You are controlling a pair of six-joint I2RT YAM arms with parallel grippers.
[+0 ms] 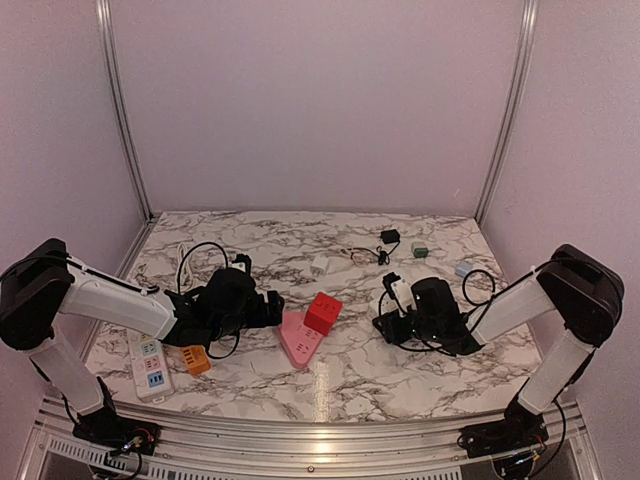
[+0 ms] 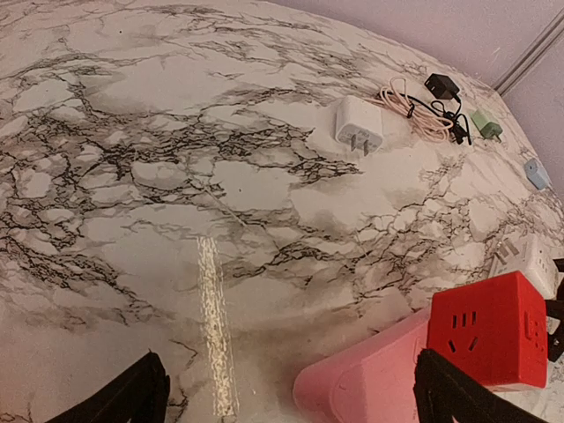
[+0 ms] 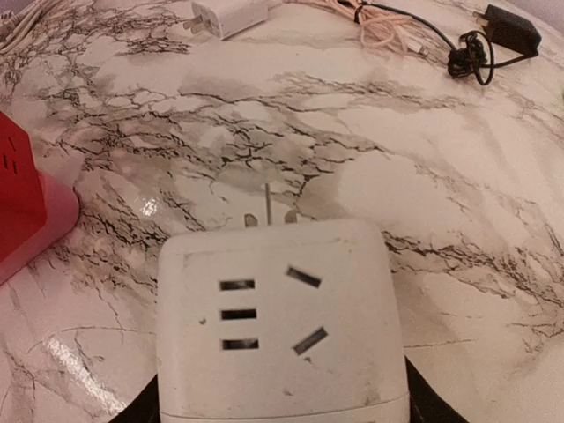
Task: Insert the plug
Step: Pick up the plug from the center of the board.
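A: Where do we find the white plug (image 3: 280, 317)?
B: We find it on the marble table (image 3: 423, 176), between the right gripper (image 3: 282, 401) fingers (image 3: 421, 401), prongs pointing away from the wrist.
A: Do those fingers clamp it?
B: They flank both sides and clamp it.
A: And the left gripper (image 2: 286, 392)?
B: We see it spread wide, holding nothing, near the red socket cube (image 2: 489, 330) and pink power strip (image 2: 370, 379).
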